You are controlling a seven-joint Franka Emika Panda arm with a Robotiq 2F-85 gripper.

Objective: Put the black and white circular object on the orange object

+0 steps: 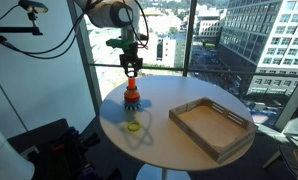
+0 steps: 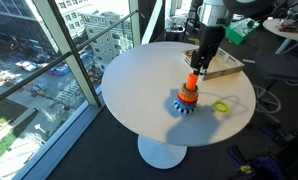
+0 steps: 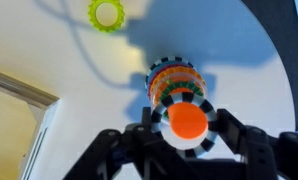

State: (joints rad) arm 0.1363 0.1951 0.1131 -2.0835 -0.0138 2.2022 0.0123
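Setting: upper-floor office or research room in a city high-rise. The evidence is listed as follows.

- Floor-to-ceiling windows (image 1: pixel 169 40) with dark mullions are seen along one side.
- Office towers (image 1: pixel 274 40) are framed at the same height, and a street (image 2: pixel 29 72) is seen far below.
- A round white pedestal table (image 1: pixel 179 145) is set beside the glass on a dark floor (image 2: pixel 99 155).
- A robot arm (image 1: pixel 114 12) is positioned over the table, with cables (image 1: pixel 44 50) strung behind it; this is taken as a sign of laboratory use.
- A second white table (image 2: pixel 289 28), crowded with equipment, is recorded in the background.
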